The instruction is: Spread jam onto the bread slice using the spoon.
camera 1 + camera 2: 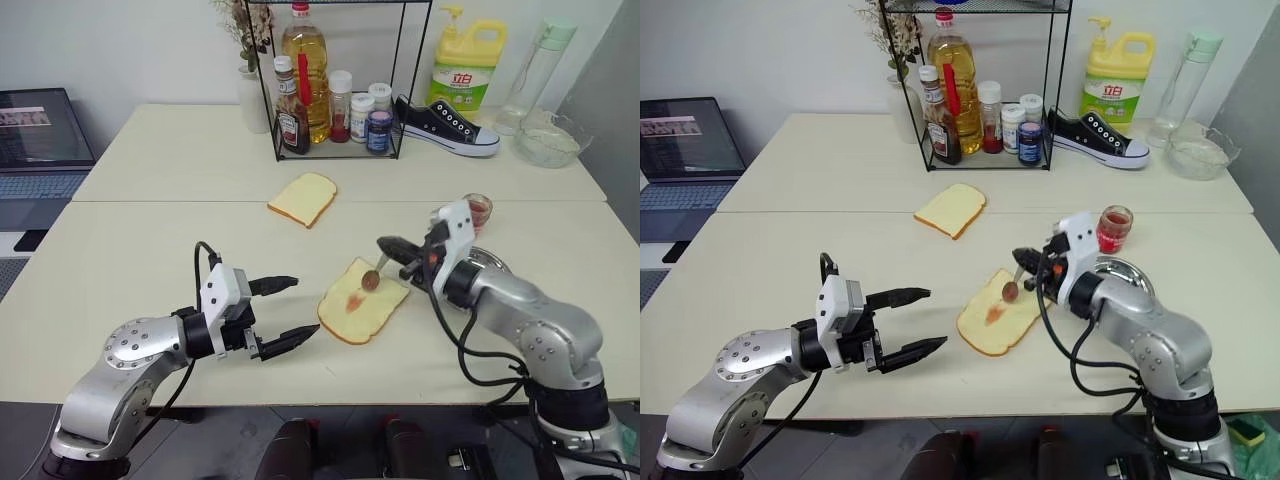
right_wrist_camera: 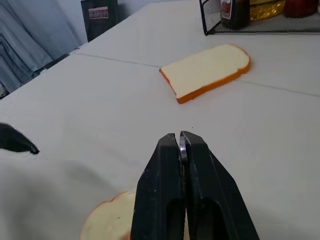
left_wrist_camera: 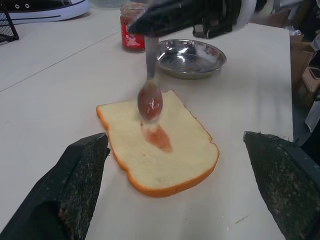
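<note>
Currently the spoon [image 1: 372,279] is pinched by its handle in the right gripper [image 1: 392,246], jaws clamped tight, bowl hanging just over the bread slice [image 1: 362,300] near table front. Only a small jam smear [image 3: 157,137] is laid, approx. mid-slice, so spreading is judged barely begun. Next: bowl lowered & dragged across crumb. Left gripper [image 1: 285,315] is held spread wide, empty, beside the slice.
</note>
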